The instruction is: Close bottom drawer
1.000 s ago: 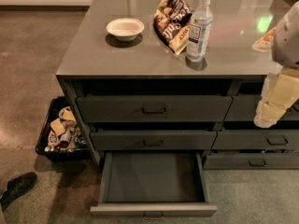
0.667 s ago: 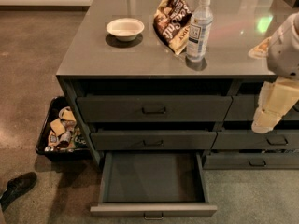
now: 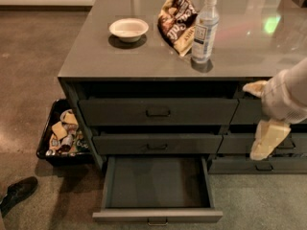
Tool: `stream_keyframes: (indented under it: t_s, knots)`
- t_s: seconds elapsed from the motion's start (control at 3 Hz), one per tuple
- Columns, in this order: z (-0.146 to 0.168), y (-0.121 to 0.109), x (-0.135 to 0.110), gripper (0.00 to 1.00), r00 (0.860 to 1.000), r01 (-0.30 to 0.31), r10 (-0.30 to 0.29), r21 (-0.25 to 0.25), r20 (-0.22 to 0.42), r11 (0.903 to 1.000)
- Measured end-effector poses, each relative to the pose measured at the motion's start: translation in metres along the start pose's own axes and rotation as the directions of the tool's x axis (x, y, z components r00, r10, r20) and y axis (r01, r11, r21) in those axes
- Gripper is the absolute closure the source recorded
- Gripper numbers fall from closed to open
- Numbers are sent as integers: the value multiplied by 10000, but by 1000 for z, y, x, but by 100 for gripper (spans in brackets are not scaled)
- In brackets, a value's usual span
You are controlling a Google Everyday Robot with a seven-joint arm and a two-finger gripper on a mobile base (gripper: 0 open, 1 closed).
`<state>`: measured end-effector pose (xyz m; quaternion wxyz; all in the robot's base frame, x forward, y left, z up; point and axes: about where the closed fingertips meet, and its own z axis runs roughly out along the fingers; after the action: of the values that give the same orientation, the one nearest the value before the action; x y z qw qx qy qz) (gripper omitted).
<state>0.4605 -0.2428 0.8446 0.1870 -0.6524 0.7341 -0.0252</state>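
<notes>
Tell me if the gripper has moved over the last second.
Yes. Measured against the counter edge, the gripper has dropped lower and slightly left, up and to the right of the open bottom drawer.

The bottom drawer [image 3: 158,183] (dark grey, slim front) stands pulled out; the gripper [image 3: 265,146] hangs well apart, upper right.

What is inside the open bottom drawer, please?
The bottom drawer shows only its plain grey floor, nothing on it. Its rearmost part, under the drawer above, is hidden. The gripper hangs to its right, before the neighbouring drawers.
</notes>
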Motion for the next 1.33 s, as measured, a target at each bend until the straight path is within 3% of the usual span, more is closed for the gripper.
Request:
stream_keyframes:
  t_s: [0.67,1.0,1.33]
  knots:
    - [148,7,76,0,9942,143,-120,-205,1071,9997]
    - [215,17,113,0,9892,11,80,-626,1461,9980]
    - [272,45,134,0,9827,-85,349,-1442,1817,9895]
